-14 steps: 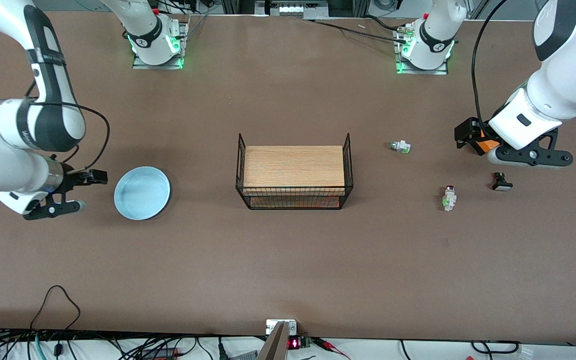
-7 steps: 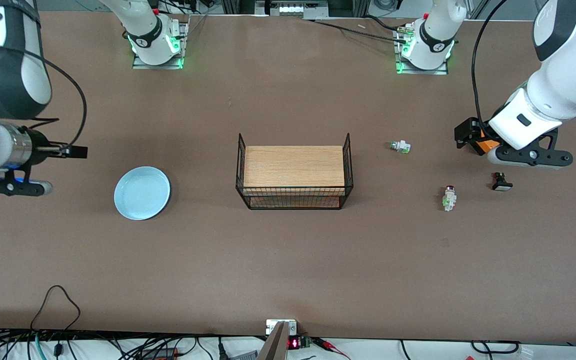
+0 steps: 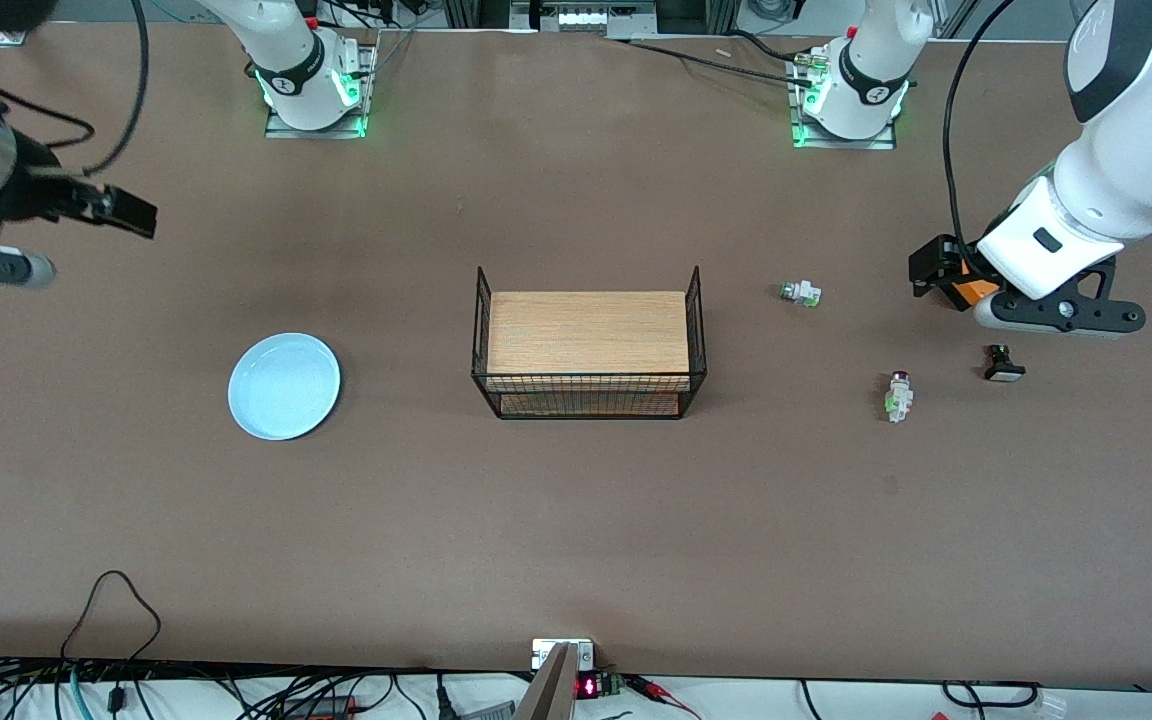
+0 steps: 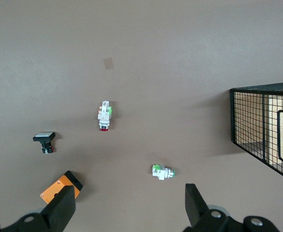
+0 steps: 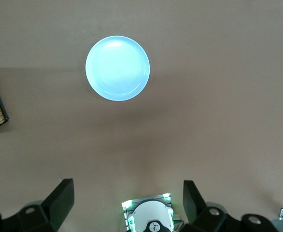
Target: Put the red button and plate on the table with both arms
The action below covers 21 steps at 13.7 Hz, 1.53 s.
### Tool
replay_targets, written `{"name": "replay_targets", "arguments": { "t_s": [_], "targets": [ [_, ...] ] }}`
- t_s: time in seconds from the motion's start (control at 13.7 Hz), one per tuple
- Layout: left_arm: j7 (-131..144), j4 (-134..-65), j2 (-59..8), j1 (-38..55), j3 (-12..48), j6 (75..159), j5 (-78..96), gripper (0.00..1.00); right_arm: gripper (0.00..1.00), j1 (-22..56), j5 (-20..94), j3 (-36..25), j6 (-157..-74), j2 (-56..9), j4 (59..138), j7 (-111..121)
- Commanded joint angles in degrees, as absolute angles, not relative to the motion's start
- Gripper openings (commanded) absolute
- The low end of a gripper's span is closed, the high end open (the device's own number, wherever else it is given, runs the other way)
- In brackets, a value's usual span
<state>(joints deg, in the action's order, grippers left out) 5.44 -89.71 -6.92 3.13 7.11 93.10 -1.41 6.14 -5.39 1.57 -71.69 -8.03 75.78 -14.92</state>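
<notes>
Our left gripper point(image 4: 127, 208) hangs in the air with its jaws spread wide and nothing between them, over the table point(image 3: 576, 520) at the left arm's end. Under it lie four small parts. The red button point(image 3: 899, 395) rests on its side on the bare table, and its dark red cap points away from the front camera. The black-and-white part point(image 3: 1003, 363) lies just beside it toward the left arm's end, and it does not touch it. The green-ended part point(image 3: 800, 292) lies farther from the front camera than the red button, well apart from it and nearer to the wire rack point(image 3: 589, 343).

Our right gripper point(image 5: 127, 205) is also released and holds nothing. It is high above the right arm's end of the table, and in the right wrist view we see the right arm's base point(image 5: 150, 218) between its fingers point(image 5: 60, 198). The plate point(image 3: 284, 385) lies flat on the table, well apart from this gripper and nearer to the front camera than the base. It has nothing on it. The rack with its wood top stands in the middle of the table, between the plate and the four small parts.
</notes>
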Motion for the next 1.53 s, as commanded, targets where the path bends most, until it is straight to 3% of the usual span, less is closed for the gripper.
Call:
{"name": "replay_targets", "arguments": {
  "t_s": [0.0, 0.66, 1.17, 1.32, 1.46],
  "targets": [
    [4.8, -90.5, -5.9, 3.2, 7.1, 92.8, -2.5, 1.00, 1.00, 3.8, -4.0, 1.7, -73.4, -2.8, 83.0, -14.8],
    [4.4, -90.5, -5.9, 2.9, 7.0, 93.2, -3.3, 1.00, 1.00, 3.5, 2.9, -3.0, -76.3, -0.5, 89.4, -9.1],
    [1.8, -90.8, -6.3, 1.4, 6.8, 94.0, -3.3, 1.00, 1.00, 3.6, 2.2, -2.9, -73.6, -3.7, 84.3, -9.1],
    [1.0, -92.2, -5.6, -0.9, 6.7, 95.2, -1.8, 1.00, 1.00, 3.8, -0.1, -2.6, -74.3, -3.7, 84.2, -9.2],
    [-0.9, -98.2, -1.6, -1.2, 6.4, 100.3, -1.1, 1.00, 1.00, 3.7, -1.1, -2.5, -77.3, -3.7, 83.8, -9.1]
  ]
}}
